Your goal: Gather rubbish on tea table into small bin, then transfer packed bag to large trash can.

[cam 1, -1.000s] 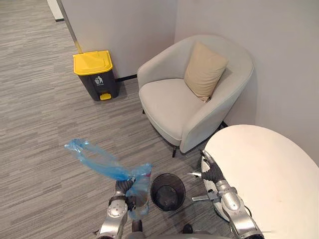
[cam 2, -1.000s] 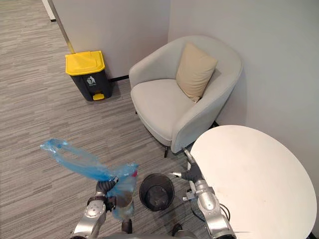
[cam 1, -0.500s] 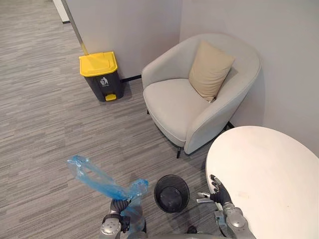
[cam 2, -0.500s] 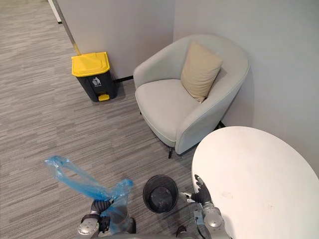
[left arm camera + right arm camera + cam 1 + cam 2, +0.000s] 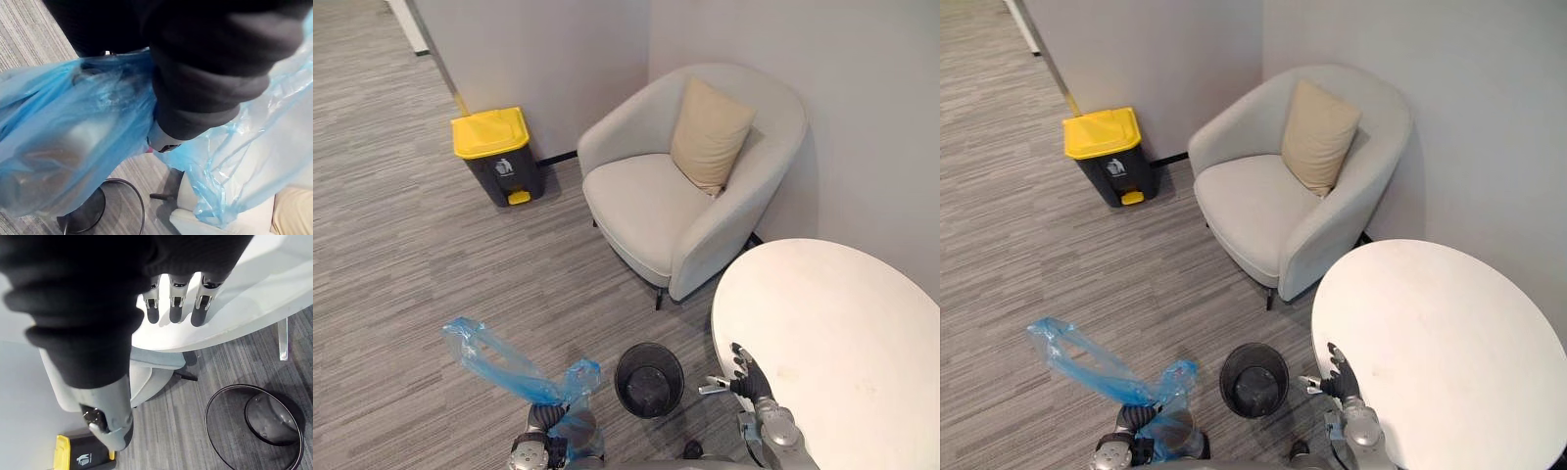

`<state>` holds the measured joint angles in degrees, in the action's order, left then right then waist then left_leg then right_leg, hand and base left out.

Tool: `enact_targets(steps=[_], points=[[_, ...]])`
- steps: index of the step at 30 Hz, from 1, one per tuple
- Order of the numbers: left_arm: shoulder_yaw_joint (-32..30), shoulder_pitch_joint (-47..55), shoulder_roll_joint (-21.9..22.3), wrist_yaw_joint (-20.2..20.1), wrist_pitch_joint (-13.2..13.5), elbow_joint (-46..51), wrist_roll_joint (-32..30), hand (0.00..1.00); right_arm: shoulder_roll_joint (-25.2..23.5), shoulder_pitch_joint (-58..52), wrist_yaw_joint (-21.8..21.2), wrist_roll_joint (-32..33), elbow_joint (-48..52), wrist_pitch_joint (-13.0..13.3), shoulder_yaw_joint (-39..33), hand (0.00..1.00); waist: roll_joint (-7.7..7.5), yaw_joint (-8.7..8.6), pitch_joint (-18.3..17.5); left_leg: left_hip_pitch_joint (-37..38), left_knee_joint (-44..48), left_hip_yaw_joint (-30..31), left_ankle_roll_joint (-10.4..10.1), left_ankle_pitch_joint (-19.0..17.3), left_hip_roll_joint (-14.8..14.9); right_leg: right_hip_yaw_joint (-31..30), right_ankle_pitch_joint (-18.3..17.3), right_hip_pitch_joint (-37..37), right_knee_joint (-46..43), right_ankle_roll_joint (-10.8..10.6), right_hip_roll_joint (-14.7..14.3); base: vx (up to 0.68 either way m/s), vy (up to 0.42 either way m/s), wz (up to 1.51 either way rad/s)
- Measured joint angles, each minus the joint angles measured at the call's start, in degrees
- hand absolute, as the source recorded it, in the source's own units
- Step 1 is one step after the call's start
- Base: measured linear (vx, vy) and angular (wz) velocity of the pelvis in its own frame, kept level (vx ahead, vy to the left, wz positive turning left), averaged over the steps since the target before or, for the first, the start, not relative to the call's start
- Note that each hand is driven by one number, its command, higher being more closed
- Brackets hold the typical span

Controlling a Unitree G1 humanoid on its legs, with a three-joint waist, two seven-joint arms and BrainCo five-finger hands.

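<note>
Over carpet (image 5: 411, 255), left hand (image 5: 544, 421) grips blue bag (image 5: 499, 360).

Silver dark-tipped robot hand (image 5: 172, 303), black ribbed cover (image 5: 73, 303)

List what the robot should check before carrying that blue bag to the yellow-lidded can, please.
1. Bag held: ok, the left hand is closed on it.
2. Bag tied shut: cannot tell, a loose end sticks up.
3. Table free of rubbish: ok, its top looks bare.
4. Small bin emptied: ok, no liner shows inside.
5. Can ready to receive: not ok, its yellow lid is down; a pedal sits at its foot.
6. Right hand free: ok, open beside the table edge.
</note>
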<state>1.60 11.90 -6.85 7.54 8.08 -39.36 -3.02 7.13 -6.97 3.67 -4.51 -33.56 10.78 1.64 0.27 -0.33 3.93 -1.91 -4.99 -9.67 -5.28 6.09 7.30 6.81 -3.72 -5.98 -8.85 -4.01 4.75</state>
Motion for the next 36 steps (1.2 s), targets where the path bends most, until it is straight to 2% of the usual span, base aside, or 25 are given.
enact_targets(steps=[3, 4, 5, 6, 7, 8, 9, 10, 12, 14, 15, 16, 18, 19, 20, 21, 22, 23, 25, 26, 27, 28, 30, 33, 36], points=[[0.0, -2.6, -0.9, 0.0, 0.0, 0.7, 0.0, 1.0, 0.1, 0.8, 0.4, -0.1, 0.2, -0.1, 1.3, 0.0, -1.91, -0.18, 1.1, -3.5, 6.4, 0.4, 0.9, -2.5, -0.7, -0.6, -2.3, -3.4, -6.9, -0.5, 1.6, -0.03, 0.004, 0.1], [-0.1, -3.0, -0.7, 0.1, 0.1, 1.8, 0.1, 1.0, -0.1, 0.6, 0.6, -0.1, 0.9, -0.1, 1.4, 0.0, -1.83, 0.3, 1.4, -4.7, 8.2, 0.8, 1.3, -3.3, 0.1, -0.8, -3.7, -2.9, -7.6, -1.3, 1.7, -0.05, -0.017, 0.2], [-0.2, -3.4, -0.7, 0.1, 0.1, 2.1, 0.1, 1.0, -0.2, 0.5, 0.9, -0.1, 1.4, -0.1, 1.6, 0.0, -1.58, 0.17, 1.7, -5.2, 9.0, 1.0, 1.5, -3.5, 0.1, -1.6, -6.2, -4.0, -12.7, -2.1, 2.4, -0.03, -0.079, 0.66], [-0.2, -3.4, -0.6, 0.1, 0.2, 3.4, 0.1, 1.0, -0.7, 0.0, 1.2, -0.1, 1.5, -0.1, 1.8, 0.0, -2.79, -0.07, 1.7, -5.4, 10.4, 3.1, 1.5, -3.5, -1.7, -2.7, -11.2, -4.5, -24.0, -3.9, 3.2, -0.03, -0.107, 0.8], [-0.4, -3.1, -0.6, 0.1, 0.3, 4.0, 0.1, 1.0, -0.8, 0.0, 1.2, -0.2, 1.5, -0.1, 1.8, 0.0, -3.48, 0.19, 1.7, -5.8, 11.2, 3.8, 1.5, -3.6, -2.5, -3.2, -12.3, -3.9, -24.2, -4.2, 3.6, -0.07, -0.118, 0.82], [-2.0, -2.9, 0.5, 0.2, 0.4, 5.3, 0.1, 1.0, -0.4, 0.6, 1.5, -0.3, 1.7, -0.1, 1.8, 0.0, -3.82, 1.74, 1.3, -7.8, 12.8, 4.5, 1.2, -3.6, -2.6, -4.0, -13.3, -3.0, -19.7, -3.1, 2.6, -0.1, -0.077, 0.26], [-2.1, -2.7, 0.8, 0.2, 0.4, 5.6, 0.1, 1.0, -0.2, 0.8, 1.5, -0.3, 1.9, -0.1, 1.8, 0.0, -3.51, 2.21, 1.3, -8.3, 13.0, 4.6, 1.1, -3.6, -2.3, -3.9, -13.4, -2.7, -18.4, -2.5, 2.2, -0.16, -0.083, 0.12], [-2.2, -2.5, 2.5, 0.2, 0.7, 5.9, 0.1, 1.0, 0.9, 1.9, 1.7, -0.3, 3.4, -0.1, 1.7, 0.0, -1.24, 4.12, 2.1, -10.6, 13.3, 5.3, 0.6, -2.4, -0.8, -3.6, -12.1, -2.3, -14.6, 0.5, 0.2, -0.15, -0.049, 0.05], [-2.1, -1.8, 3.6, 0.2, 0.8, 6.0, 0.1, 1.0, 1.2, 2.9, 2.0, -0.3, 3.7, 0.0, 1.7, 0.0, 0.34, 4.37, 2.9, -11.4, 12.2, 6.6, 0.0, -0.8, 0.2, -2.5, -10.7, -2.4, -13.1, 1.2, -0.9, -0.2, -0.044, 0.23], [-1.9, -1.3, 3.8, 0.2, 0.8, 6.2, 0.1, 1.0, 1.1, 2.6, 2.9, -0.1, 3.7, 0.0, 1.5, 0.0, 1.19, 4.21, 3.5, -11.4, 9.6, 8.3, -0.9, 2.3, 0.8, 0.5, -9.9, -2.0, -12.6, 1.9, -1.7, -0.19, -0.072, 0.46], [-1.9, -1.3, 3.9, 0.2, 0.8, 6.7, 0.1, 1.0, 1.1, 2.6, 3.0, -0.1, 3.7, 0.0, 1.3, 0.0, 1.39, 4.16, 3.6, -11.5, 9.0, 8.4, -0.8, 3.0, 1.0, 1.1, -9.6, -2.1, -12.7, 2.3, -1.9, -0.16, -0.068, 0.46], [-1.6, -1.0, 3.9, 0.2, 0.8, 8.4, 0.1, 1.0, 1.2, 2.6, 3.6, -0.1, 4.0, -0.1, 1.2, 0.0, 1.49, 4.18, 3.7, -11.7, 7.5, 9.2, -1.7, 3.0, 1.3, 2.5, -9.0, -2.4, -12.2, 3.2, -1.2, -0.16, -0.006, 0.58], [-1.2, -2.4, 3.7, 0.2, 0.9, 9.8, 0.1, 1.0, -0.1, 2.4, 4.0, 0.0, 5.9, -0.6, 0.2, 0.0, -0.44, 3.67, 4.9, -15.1, 16.1, 4.9, 0.6, -0.2, 0.9, 4.7, -8.2, -2.2, -11.6, 3.0, 1.7, -0.13, 0.031, 0.68], [-1.1, -2.5, 3.8, 0.2, 0.9, 10.4, 0.1, 1.0, 0.0, 2.2, 4.0, -0.1, 7.8, -0.6, 0.0, 0.0, -1.63, 3.01, 5.4, -15.8, 23.7, 2.7, 1.9, -1.9, 0.5, 5.5, -7.7, -1.9, -11.3, 2.4, 3.6, -0.09, 0.049, 0.65], [-1.1, -2.4, 3.8, 0.2, 1.1, 10.5, 0.1, 1.0, 0.1, 2.0, 3.9, -0.1, 9.0, -0.3, -0.1, 0.0, -1.4, 2.4, 5.2, -15.2, 28.7, 1.5, 2.2, -6.4, 1.4, 6.7, -7.3, -1.2, -10.7, 1.8, 4.3, -0.09, 0.086, 0.58], [-1.0, -2.4, 3.8, 0.2, 1.1, 10.4, 0.1, 1.0, 0.1, 1.7, 4.0, -0.1, 9.4, -0.3, -0.2, 0.0, -1.16, 2.41, 5.1, -14.6, 29.6, 1.1, 2.1, -8.5, 2.1, 7.2, -7.1, -1.1, -10.6, 1.4, 4.4, -0.06, 0.163, 0.54], [-1.0, -2.9, 3.8, 0.2, 1.2, 10.0, 0.1, 1.0, 0.3, 1.4, 4.0, -0.1, 9.6, -0.2, -1.1, 0.0, 0.62, 2.5, 4.5, -14.2, 28.7, -0.3, 1.2, -10.6, 2.8, 8.6, -7.0, -0.9, -10.8, 0.6, 4.0, -0.04, 0.173, 0.63], [-0.4, -4.0, 3.4, 0.4, 1.1, 9.0, 0.1, 1.0, -0.1, 1.4, 4.0, 0.0, 8.6, -0.3, -1.7, 0.0, 0.58, 2.34, 4.3, -13.8, 25.7, -1.1, 1.6, -10.7, 1.6, 9.8, -7.0, -0.7, -10.0, 0.1, 4.1, -0.04, 0.195, 0.86], [1.0, -4.6, 2.0, 0.5, 1.1, 8.1, 0.1, 1.0, -0.7, 1.0, 3.8, -0.1, 6.8, -0.4, -1.8, 0.0, -0.24, 1.61, 3.6, -12.2, 18.3, 0.6, 2.7, -6.5, -1.6, 10.9, -5.8, 0.9, -6.3, 0.0, 5.1, -0.03, 0.136, 0.94], [1.5, -4.7, 1.3, 0.6, 1.1, 7.8, 0.1, 1.0, -1.5, 0.6, 3.9, 0.0, 5.6, -0.4, -2.7, 0.0, -0.44, 0.87, 3.5, -9.3, 12.2, -1.0, 3.1, -5.9, -2.7, 12.4, -4.0, 3.3, -3.2, -0.8, 6.0, 0.0, 0.101, 0.87], [2.0, -4.5, 1.0, 0.6, 1.1, 7.2, 0.0, 1.0, -2.0, 0.6, 3.9, 0.1, 5.0, -0.4, -3.8, 0.0, -0.28, 0.84, 3.6, -7.6, 10.1, -3.1, 3.0, -5.2, -3.0, 13.3, -3.5, 4.6, -1.6, -1.4, 6.5, 0.0, 0.107, 0.82], [2.4, -4.0, 1.1, 0.8, 1.1, 6.7, 0.0, 1.0, -1.8, 0.3, 4.0, 0.4, 3.6, -0.4, -4.2, 0.0, 0.41, 0.85, 3.2, -5.9, 7.6, -2.9, 3.6, -2.0, -3.7, 13.6, -3.4, 6.1, -0.6, -1.8, 6.6, 0.0, 0.084, 0.41], [2.5, -3.9, 0.8, 1.3, 1.1, 5.5, 0.0, 1.0, -2.2, 0.6, 3.9, 0.5, 1.7, -0.5, -4.2, 0.0, 0.4, 1.1, 3.1, -4.1, 5.0, -2.8, 3.4, -0.8, -4.6, 13.6, -3.5, 6.9, -0.2, -1.9, 7.0, 0.01, 0.075, 0.16], [2.7, -4.0, 0.3, 1.3, 1.0, 4.5, -0.4, 1.0, -2.4, 0.9, 3.9, 0.5, 0.1, -0.9, -4.2, 0.0, 0.04, 0.94, 2.9, -3.7, 2.6, -2.6, 3.6, 1.0, -5.3, 13.7, -2.8, 6.9, 1.0, -2.7, 7.0, 0.03, 0.042, 0.04], [2.6, -4.0, -0.5, 1.3, 0.8, 2.6, -0.6, 1.0, -2.9, 1.2, 3.9, 0.5, -1.7, -1.2, -5.3, 0.0, -0.97, 0.89, 2.7, -3.1, 1.7, -2.7, 4.1, 1.5, -5.7, 13.8, -1.8, 7.9, 2.3, -3.5, 7.0, 0.06, 0.016, 0.02]])
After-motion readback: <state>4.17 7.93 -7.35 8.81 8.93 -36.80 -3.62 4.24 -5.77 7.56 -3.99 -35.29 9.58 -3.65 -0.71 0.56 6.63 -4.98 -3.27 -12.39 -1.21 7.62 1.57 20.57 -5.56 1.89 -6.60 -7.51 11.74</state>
